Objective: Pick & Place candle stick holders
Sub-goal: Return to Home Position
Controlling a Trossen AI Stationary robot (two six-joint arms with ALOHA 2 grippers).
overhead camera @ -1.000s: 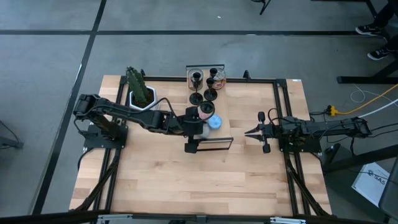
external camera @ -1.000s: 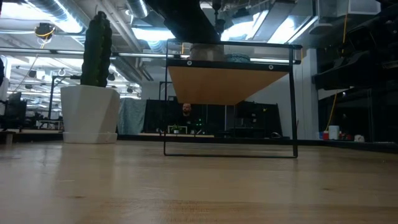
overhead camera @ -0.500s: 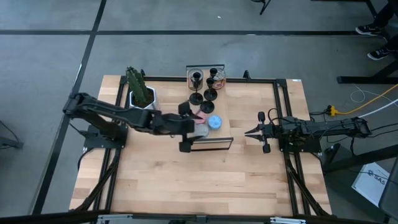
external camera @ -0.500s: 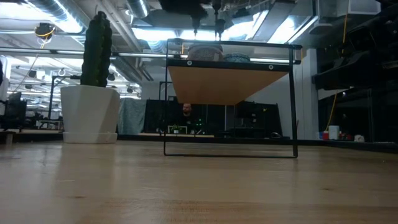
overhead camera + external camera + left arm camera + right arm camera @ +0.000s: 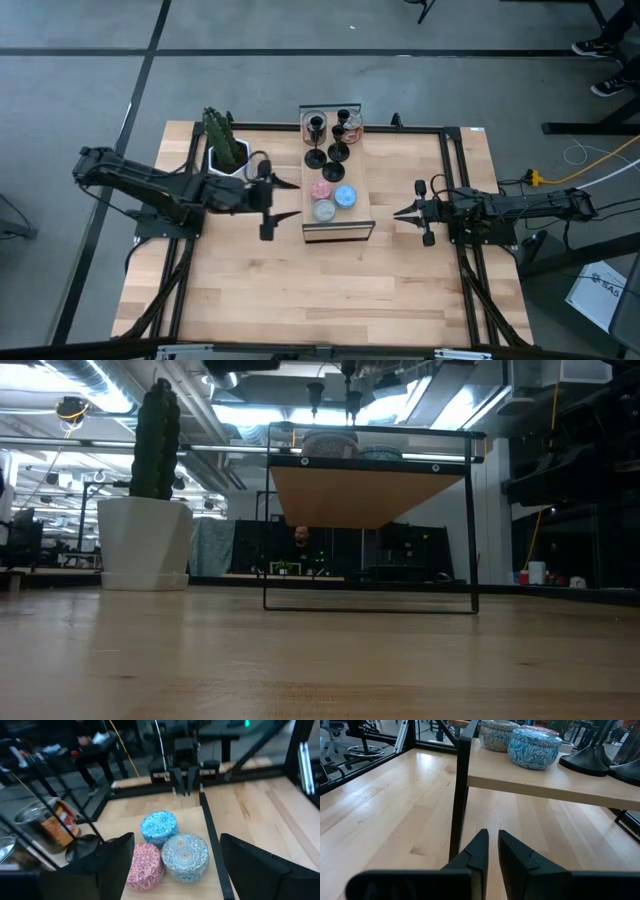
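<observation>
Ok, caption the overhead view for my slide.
Left gripper, jaws open, beside the shelf of candles and candle stick holders; right gripper parked.

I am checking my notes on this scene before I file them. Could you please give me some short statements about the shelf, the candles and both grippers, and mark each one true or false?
1. Three small candles sit on the shelf. True.
2. The left gripper holds a candle. False: it is open and empty, beside the shelf.
3. The right gripper is shut, on the shelf's other side. True.
4. The cactus pot stands on the shelf. False: it stands on the table, apart from the shelf.
5. The candle stick holders stand on the shelf. True.
</observation>
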